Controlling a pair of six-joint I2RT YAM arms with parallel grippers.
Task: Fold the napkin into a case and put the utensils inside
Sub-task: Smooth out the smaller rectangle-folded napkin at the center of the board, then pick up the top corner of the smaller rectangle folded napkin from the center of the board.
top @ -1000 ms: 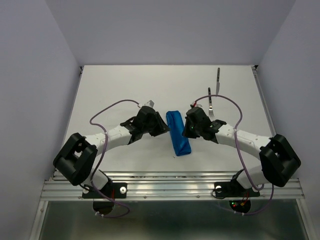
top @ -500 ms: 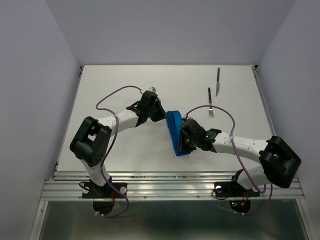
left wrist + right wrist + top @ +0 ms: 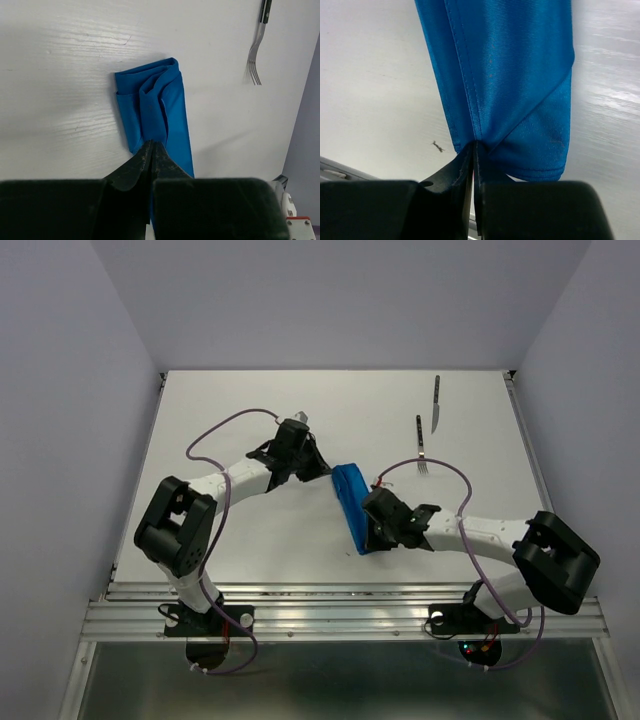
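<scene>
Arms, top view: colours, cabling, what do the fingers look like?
White links, bulky black joints on left arm and right arm. Matte black, tapered fingers on left gripper and right gripper. A thin purple cable loops along each arm.

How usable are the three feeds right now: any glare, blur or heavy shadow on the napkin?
Top view: even soft light, no glare, napkin sharp. Left wrist view: napkin in focus, faint shadow on the table beside it, left hand nearly black. Right wrist view: very close, stitching sharp, mild sheen, right hand a dark silhouette.
</scene>
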